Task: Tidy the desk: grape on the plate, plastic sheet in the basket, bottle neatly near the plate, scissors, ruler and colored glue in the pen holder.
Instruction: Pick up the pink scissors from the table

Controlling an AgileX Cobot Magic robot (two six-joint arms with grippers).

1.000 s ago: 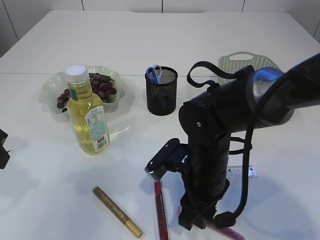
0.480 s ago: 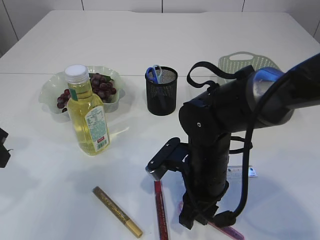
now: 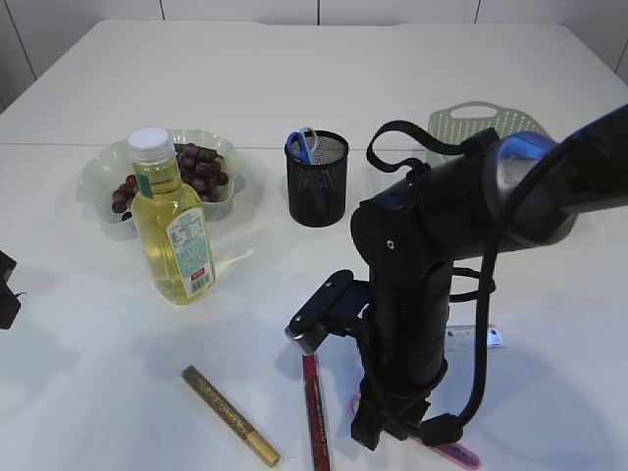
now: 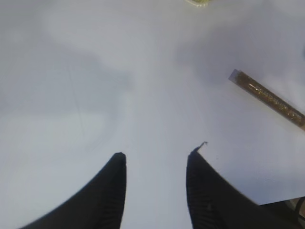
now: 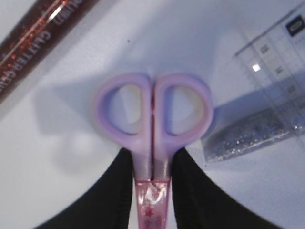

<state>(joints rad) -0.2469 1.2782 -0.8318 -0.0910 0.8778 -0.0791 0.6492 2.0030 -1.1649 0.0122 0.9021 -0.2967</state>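
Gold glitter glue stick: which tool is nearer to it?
Right. The left tool hovers open high and well to the left of the gold glitter glue stick; the right tool grips the purple scissors, nearer to it.

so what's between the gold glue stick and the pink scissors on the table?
The red glitter glue stick lies between the gold glue stick and the pink scissors, beside the right gripper; exterior view shows it.

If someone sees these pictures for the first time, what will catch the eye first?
The big black right arm fills the front of the table, its gripper closed on the pink scissors. Behind, left, the yellow bottle stands before the plate of grapes.
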